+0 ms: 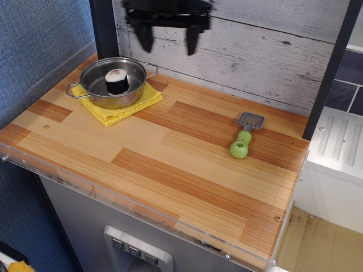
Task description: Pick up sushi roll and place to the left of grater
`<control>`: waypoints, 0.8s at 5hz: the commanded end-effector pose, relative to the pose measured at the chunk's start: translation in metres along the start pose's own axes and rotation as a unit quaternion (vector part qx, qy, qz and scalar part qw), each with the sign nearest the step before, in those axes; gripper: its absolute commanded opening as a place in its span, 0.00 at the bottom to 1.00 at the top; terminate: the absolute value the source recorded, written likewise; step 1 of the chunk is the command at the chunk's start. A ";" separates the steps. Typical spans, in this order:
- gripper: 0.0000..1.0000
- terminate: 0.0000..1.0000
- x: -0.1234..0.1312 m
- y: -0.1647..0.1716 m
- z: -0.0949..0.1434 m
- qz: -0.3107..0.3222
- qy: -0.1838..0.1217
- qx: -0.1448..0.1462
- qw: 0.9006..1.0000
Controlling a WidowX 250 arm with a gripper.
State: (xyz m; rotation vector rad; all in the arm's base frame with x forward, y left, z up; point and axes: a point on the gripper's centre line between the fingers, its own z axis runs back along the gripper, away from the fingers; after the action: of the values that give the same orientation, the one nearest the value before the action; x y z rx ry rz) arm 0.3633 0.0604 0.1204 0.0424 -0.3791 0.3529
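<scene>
The sushi roll (117, 81), black-sided with a white top and pink-green centre, stands upright inside a steel pot (113, 84) at the back left of the wooden counter. The grater (244, 136), with a grey slotted head and lime-green handle, lies at the right of the counter. My gripper (168, 45) hangs high at the top of the view, above and to the right of the pot, with its two black fingers spread open and nothing between them.
The pot rests on a yellow cloth (120, 105). A whitewashed plank wall (261, 56) backs the counter, with dark posts at the left (105, 28) and right (332, 68). The counter's front edge (142, 212) has a clear plastic lip.
</scene>
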 end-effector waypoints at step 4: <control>1.00 0.00 0.024 0.080 -0.041 0.089 0.008 0.066 0.994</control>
State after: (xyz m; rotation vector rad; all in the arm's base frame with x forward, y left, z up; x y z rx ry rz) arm 0.3712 0.1430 0.0689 0.1303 -0.2901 0.5526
